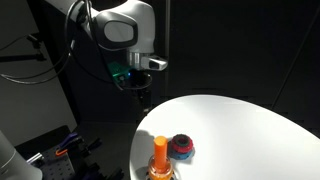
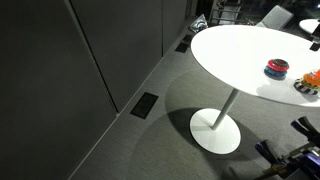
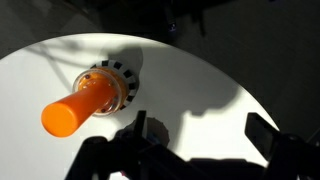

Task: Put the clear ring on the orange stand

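The orange stand (image 1: 160, 153) is upright near the front of the white round table (image 1: 240, 125). In the wrist view it is an orange peg (image 3: 82, 104) with a pale ring with dark marks (image 3: 118, 72) round its foot; I cannot tell whether this is the clear ring. It also shows in an exterior view (image 2: 309, 80) at the frame edge. My gripper (image 1: 135, 84) hangs above the table's far edge, away from the stand. In the wrist view its fingers (image 3: 198, 122) are spread wide with nothing between them.
A squat red-and-blue ring stack (image 1: 182, 147) sits beside the stand and shows in both exterior views (image 2: 277, 68). The table stands on one central pedestal (image 2: 216, 128) on grey carpet. Dark walls and cables surround the arm.
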{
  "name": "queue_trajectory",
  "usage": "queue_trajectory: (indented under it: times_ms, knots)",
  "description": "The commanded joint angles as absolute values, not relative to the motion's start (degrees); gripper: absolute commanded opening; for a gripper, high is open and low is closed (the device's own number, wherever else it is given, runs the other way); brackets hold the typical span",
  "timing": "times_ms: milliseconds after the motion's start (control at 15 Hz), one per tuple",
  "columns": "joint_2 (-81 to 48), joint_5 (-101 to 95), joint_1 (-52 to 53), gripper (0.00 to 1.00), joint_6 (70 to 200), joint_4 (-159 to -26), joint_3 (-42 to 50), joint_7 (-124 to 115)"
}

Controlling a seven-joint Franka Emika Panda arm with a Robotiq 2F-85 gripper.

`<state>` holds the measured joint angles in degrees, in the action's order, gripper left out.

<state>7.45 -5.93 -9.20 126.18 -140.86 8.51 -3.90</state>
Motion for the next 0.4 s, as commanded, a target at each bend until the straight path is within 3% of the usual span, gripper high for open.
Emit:
queue_trajectory:
  times_ms: [0,333]
  knots:
    - [7.4,-5.9,-9.3,1.00,126.1,-140.8,8.4,-4.3]
    - [7.4,-5.9,-9.3,1.00,126.1,-140.8,8.3,-4.7]
